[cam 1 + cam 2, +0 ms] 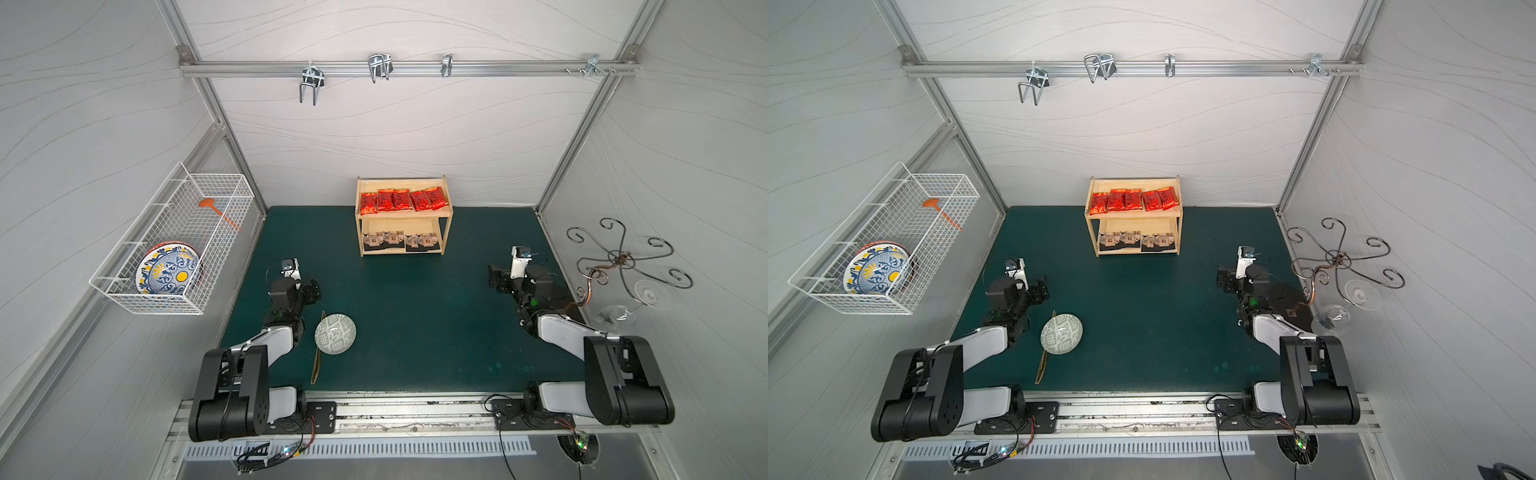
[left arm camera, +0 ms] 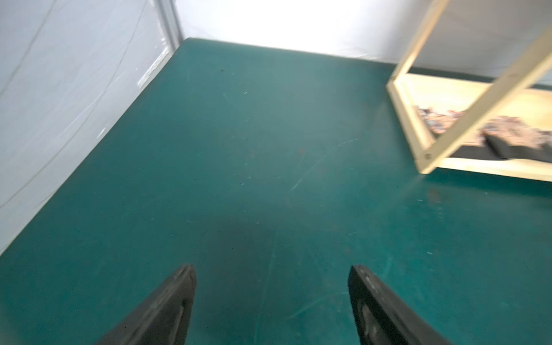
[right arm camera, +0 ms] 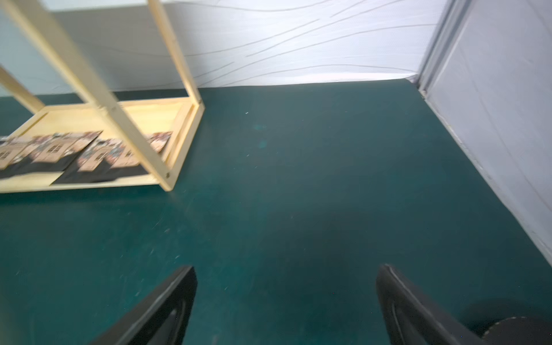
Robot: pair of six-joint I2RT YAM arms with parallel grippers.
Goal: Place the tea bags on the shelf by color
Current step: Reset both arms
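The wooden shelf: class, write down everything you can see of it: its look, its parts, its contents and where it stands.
The shelf is a small two-tier rack of pale, bare-looking wood, with slim corner posts, two flat boards with low raised rims, and an open front. It stands upright on the green mat, at its far edge by the back wall. Five red foil sachets lie in a row on the upper tier. Four tan pouches lie on the lower tier. Nothing else touches it.
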